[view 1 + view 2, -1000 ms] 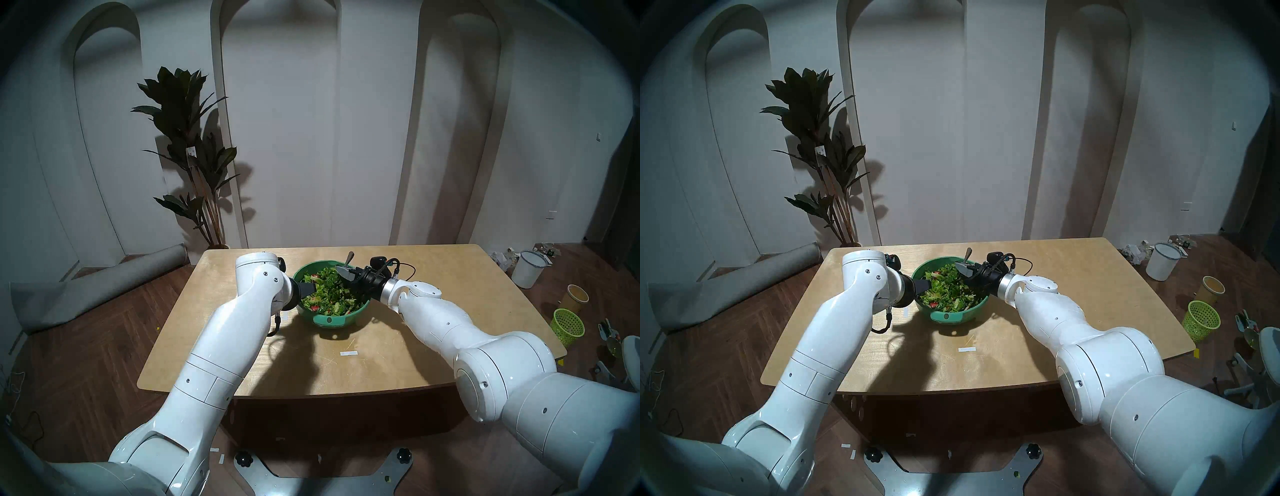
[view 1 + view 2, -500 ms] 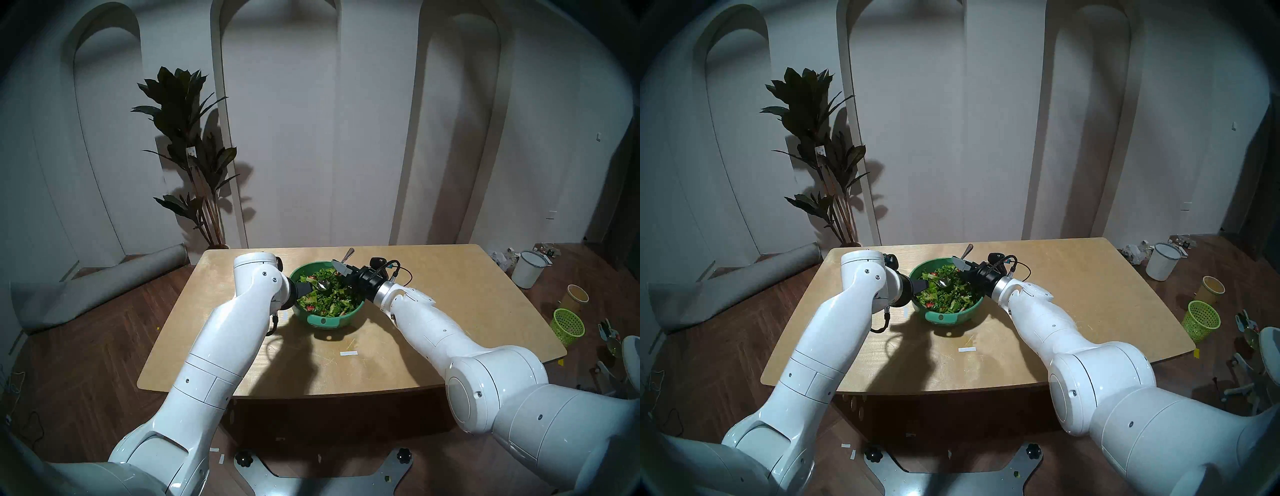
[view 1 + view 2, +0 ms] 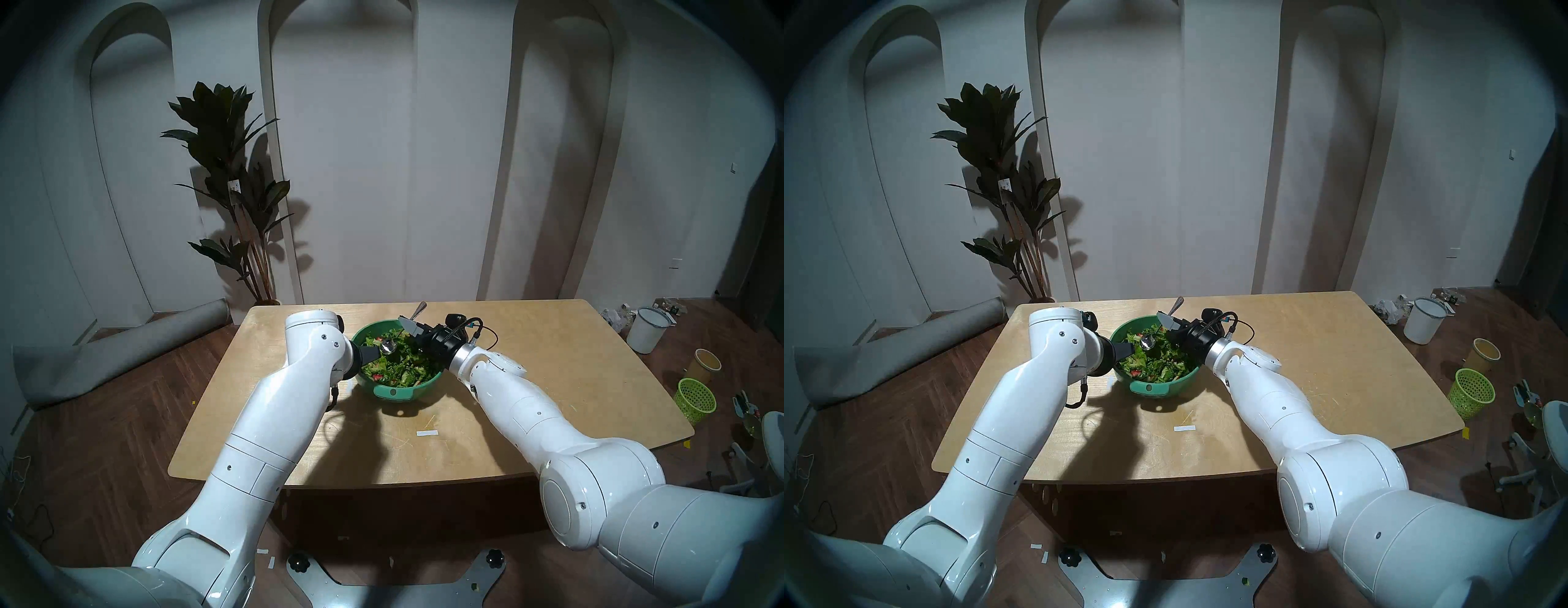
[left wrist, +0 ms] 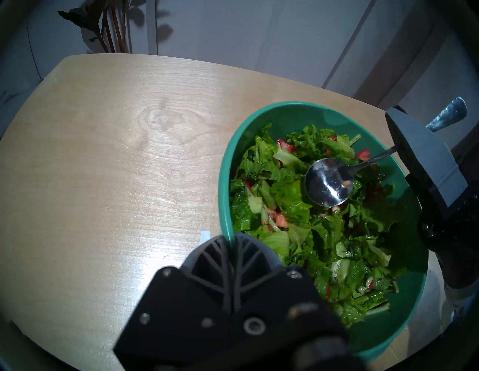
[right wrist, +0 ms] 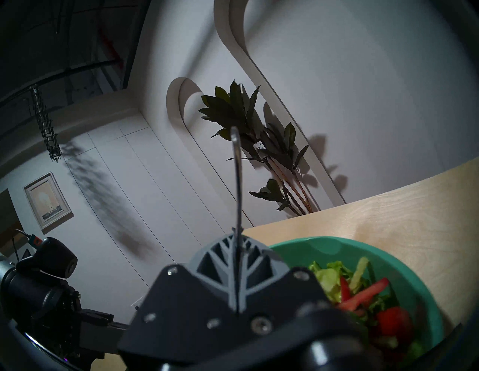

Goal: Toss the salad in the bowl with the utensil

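Sitting near the middle of the wooden surface [image 3: 530, 382], toward its far side: the teal-green bowl [image 3: 418, 388], round and deep, with a small holed tab on the near side. Filled with the salad [image 3: 403, 365], a heap of chopped green leaves with small red bits and a few pale chunks.

Pinching the bowl's left rim: the left claw [image 4: 230, 243], closed tight on that rim, one finger inside and one outside. Black, with a branch pattern on the fingers.

Gripping the spoon [image 4: 326, 182] by its thin handle: the right claw [image 5: 237, 248], gray, closed on it, up at the bowl's far right edge. Pointing about level, toward the left. Spoon slanting down and left across the bowl. Round shiny end lifted just above the leaves on the left half of the bowl, close to the left claw. Hollow side facing up, almost empty, with just a tiny pale crumb in it. Handle tip sticking up and back past the gray fingers, over the far part of the surface.

Lying on the surface in front of the bowl: a small white strip [image 3: 427, 433]. Standing behind the far left corner, by the white wall: a tall leafy plant [image 3: 237, 191]. Resting on the floor at the right: a lime-green mesh basket [image 3: 695, 399] and a white bucket [image 3: 647, 329].
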Controlling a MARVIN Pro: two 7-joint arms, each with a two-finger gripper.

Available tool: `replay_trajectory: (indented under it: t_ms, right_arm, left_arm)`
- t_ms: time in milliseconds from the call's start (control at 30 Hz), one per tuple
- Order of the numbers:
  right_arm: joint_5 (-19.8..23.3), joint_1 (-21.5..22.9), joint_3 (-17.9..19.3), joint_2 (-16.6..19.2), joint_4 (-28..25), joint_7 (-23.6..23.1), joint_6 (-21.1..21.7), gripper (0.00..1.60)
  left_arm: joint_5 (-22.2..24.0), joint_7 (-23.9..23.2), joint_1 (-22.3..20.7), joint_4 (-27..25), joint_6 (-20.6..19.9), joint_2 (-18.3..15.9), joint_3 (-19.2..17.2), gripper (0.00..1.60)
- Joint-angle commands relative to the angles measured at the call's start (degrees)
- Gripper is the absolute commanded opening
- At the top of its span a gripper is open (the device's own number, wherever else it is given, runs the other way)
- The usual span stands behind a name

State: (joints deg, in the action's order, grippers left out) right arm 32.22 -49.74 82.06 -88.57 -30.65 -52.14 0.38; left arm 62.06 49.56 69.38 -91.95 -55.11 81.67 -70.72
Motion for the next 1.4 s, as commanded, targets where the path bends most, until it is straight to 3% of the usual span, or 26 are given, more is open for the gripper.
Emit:
replay_trajectory:
  t_ms: [0,367,600,800,933,1167,1367]
  right_arm:
    - [-1.99,3.19,-1.12,1.71,-6.91,-1.22,-3.15,0.00]
    - [-7.50,5.05,-3.32,7.25,-14.54,-2.14,-5.87,0.00]
    - [-12.07,-1.24,-5.45,10.49,-20.18,0.02,-3.62,0.00]
    - [-16.93,-5.51,-7.01,11.93,-24.55,5.96,-2.75,0.00]
    - [-20.80,-5.39,-6.99,10.56,-21.34,10.81,-4.05,0.00]
    - [-25.77,-1.44,-9.04,7.72,-12.06,17.98,-8.01,0.00]
    - [-26.58,-1.25,-9.60,5.84,-5.48,21.83,-9.97,0.00]
  left_arm:
    - [0.07,1.13,-1.24,-1.23,0.11,0.52,0.18,0.00]
    - [0.10,1.17,-1.31,-1.20,0.11,0.44,0.42,0.00]
    - [0.53,2.57,-1.42,-1.53,0.11,0.84,0.10,0.00]
    - [1.63,4.66,-1.41,-1.85,0.11,1.24,-0.10,0.00]
    - [2.93,6.26,-1.51,-2.03,0.11,1.26,-0.05,0.00]
    - [3.66,6.31,-1.61,-2.02,0.11,0.97,0.04,0.00]
    - [3.97,6.08,-1.67,-2.03,0.11,0.73,0.13,0.00]
